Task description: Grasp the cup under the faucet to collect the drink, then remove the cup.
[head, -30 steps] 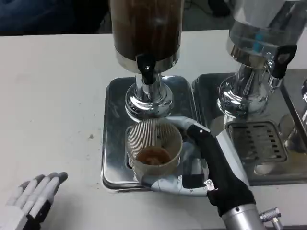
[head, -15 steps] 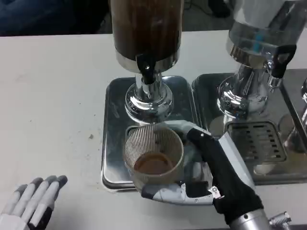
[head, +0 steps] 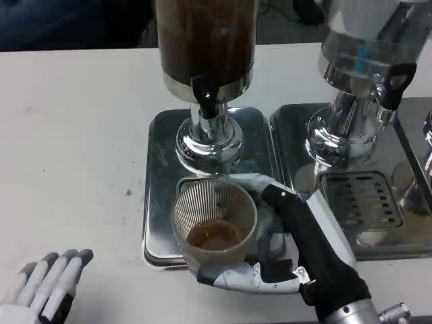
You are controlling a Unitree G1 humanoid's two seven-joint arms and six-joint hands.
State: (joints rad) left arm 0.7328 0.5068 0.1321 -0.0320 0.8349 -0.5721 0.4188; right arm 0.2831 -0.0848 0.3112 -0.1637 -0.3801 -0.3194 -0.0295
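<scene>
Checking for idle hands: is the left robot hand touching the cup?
No, the left robot hand lies apart on the table; the right robot hand holds the cup.

The cup sits between the right hand's fingers, above the tray before the faucet. The left hand lies on the counter, well left of them.

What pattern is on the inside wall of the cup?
Fine vertical ribbing on the see-through cup, seen in the head view.
</scene>
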